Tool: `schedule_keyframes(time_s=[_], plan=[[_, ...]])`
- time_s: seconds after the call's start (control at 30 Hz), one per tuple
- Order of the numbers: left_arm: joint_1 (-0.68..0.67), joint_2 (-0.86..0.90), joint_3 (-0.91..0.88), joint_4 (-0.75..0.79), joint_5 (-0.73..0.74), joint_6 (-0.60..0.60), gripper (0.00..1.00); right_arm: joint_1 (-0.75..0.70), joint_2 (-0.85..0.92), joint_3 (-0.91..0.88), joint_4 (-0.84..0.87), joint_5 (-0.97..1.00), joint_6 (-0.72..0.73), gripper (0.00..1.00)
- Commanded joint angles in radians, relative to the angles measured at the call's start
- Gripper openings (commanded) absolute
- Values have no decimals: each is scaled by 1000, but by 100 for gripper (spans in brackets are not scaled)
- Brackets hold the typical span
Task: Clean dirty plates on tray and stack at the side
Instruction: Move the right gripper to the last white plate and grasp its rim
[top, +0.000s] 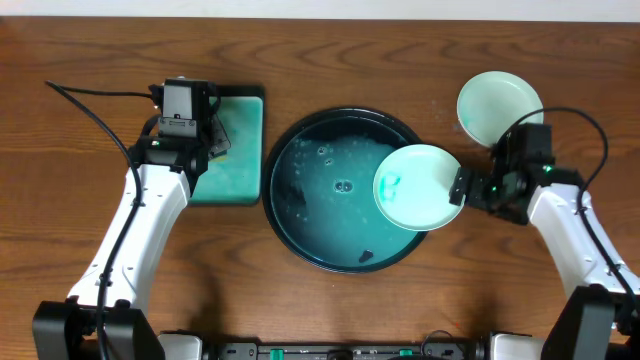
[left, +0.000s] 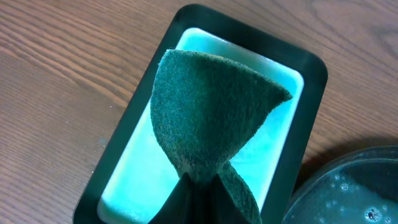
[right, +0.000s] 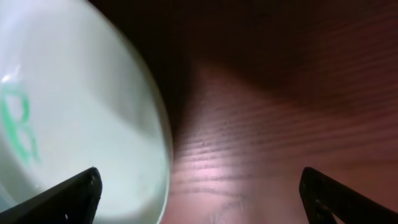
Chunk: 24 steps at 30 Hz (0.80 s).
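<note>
While your left fingers pinch the fuzzy green sponge, shut your wide-open, empty right fingers on the rim of the smeared pale green round plate.

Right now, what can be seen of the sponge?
The sponge is a dark green, coarse, fibrous pad, squeezed so that it fans out on both sides of the left gripper. The gripper pinches its middle and holds it over the rectangular dish. Whether the sponge touches the dish cannot be told.
</note>
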<state>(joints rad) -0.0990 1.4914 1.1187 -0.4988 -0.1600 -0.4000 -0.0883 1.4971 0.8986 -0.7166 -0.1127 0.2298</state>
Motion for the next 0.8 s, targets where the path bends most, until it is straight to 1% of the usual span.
schedule_keyframes(time_s=[0.0, 0.03, 0.07, 0.1, 0.17, 0.2, 0.3, 0.33, 0.5, 0.77], plan=[[2, 5, -2, -2, -5, -15, 7, 7, 7, -52, 56, -26, 55, 87], [2, 5, -2, -1, -5, -15, 7, 7, 7, -58, 71, -36, 55, 77], [2, 5, -2, -1, -5, -17, 7, 7, 7, -61, 83, -48, 55, 65], [2, 5, -2, 0, -5, -17, 7, 7, 7, -61, 91, -55, 55, 59], [2, 5, -2, 2, -5, -17, 7, 11, 7, -61, 117, -66, 58, 41], [2, 5, -2, 3, -6, -17, 7, 14, 7, -61, 127, -66, 63, 30], [2, 5, -2, 8, -5, -17, 7, 29, 7, -61, 165, -85, 72, 5], [2, 5, -2, 9, -5, -17, 7, 34, 7, -61, 175, -96, 74, 1], [2, 5, -2, 9, 8, -24, 7, 80, 9, -61, 231, -179, 74, 1], [2, 5, -2, 17, 92, -24, 7, 192, 9, -61, 300, -184, 138, 1]])
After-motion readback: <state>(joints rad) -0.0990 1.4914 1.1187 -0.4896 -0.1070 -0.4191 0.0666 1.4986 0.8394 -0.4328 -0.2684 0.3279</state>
